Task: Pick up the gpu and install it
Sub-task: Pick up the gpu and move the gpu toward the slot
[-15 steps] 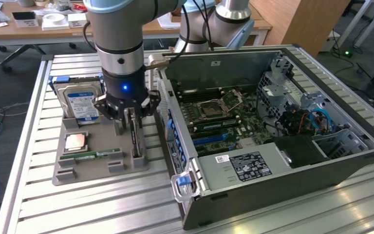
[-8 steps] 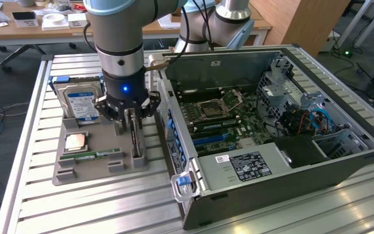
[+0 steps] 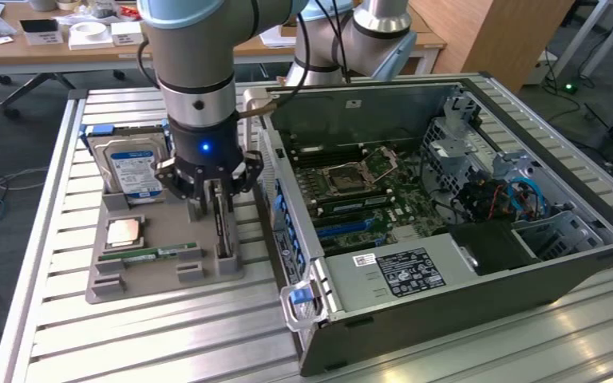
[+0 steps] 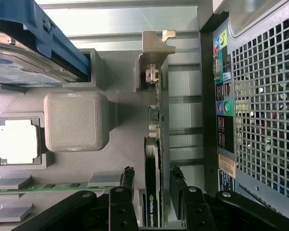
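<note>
The gpu point(image 3: 223, 233) stands on its thin edge in a slot of the grey holder tray point(image 3: 147, 283), just beside the open computer case point(image 3: 445, 199). Seen from the wrist, the gpu point(image 4: 153, 144) is a narrow green and dark strip with its silver bracket point(image 4: 154, 53) at the far end. My gripper point(image 3: 211, 209) has come down over the card, pointing straight down. Its jaws are open, with one black finger point(image 4: 127, 179) on each side of the card and small gaps between pads and board. My gripper point(image 4: 151, 182) holds nothing.
The tray also carries a silver hard drive point(image 3: 131, 167) with a blue-white label, a CPU point(image 3: 125, 231) and a RAM stick point(image 3: 163, 252). The case lies on its side with the motherboard point(image 3: 360, 191) exposed. Its perforated rear panel point(image 4: 260, 106) is close beside the card. A slatted metal table point(image 3: 179, 343) lies beneath.
</note>
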Controlling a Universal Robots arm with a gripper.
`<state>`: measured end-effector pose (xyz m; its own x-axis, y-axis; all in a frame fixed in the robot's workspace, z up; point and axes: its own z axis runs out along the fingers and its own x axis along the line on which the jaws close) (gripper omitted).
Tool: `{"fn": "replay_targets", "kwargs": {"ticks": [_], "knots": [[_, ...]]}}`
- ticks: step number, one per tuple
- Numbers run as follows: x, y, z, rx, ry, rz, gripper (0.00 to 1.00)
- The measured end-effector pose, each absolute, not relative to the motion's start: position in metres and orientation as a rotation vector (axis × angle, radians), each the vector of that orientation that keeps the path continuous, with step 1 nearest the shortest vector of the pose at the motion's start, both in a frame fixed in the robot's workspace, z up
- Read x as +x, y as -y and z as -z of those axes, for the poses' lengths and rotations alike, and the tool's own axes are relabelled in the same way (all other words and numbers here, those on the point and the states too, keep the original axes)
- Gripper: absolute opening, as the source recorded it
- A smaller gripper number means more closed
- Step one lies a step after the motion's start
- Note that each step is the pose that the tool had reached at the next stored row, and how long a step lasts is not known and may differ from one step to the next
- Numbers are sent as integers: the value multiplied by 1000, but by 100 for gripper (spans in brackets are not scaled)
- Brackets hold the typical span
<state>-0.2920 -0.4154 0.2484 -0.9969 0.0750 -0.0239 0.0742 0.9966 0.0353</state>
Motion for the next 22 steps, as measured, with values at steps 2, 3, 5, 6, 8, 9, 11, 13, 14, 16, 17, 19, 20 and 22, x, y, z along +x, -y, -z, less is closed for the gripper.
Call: {"fn": "replay_targets", "kwargs": {"ticks": [2, 3, 5, 6, 8, 9, 11, 13, 14, 16, 17, 19, 20, 22], "knots": [[-292, 415, -247, 116, -3114, -54, 43], [-292, 415, -246, 116, -3114, -54, 43], [-292, 415, -244, 116, -3114, -54, 43], [-292, 415, -243, 116, -3114, -54, 43], [-292, 415, -240, 116, -3114, -54, 43], [-292, 415, -240, 116, -3114, -54, 43], [-292, 415, -240, 116, -3114, -54, 43], [-292, 415, -240, 116, -3114, -54, 43], [-292, 415, -239, 117, -3113, -54, 43], [-291, 415, -239, 117, -3114, -54, 43], [-291, 415, -239, 117, -3114, -54, 43], [-291, 415, -239, 116, -3114, -54, 43], [-291, 415, -239, 116, -3114, -54, 43], [-291, 415, -237, 116, -3114, -54, 43]]}}
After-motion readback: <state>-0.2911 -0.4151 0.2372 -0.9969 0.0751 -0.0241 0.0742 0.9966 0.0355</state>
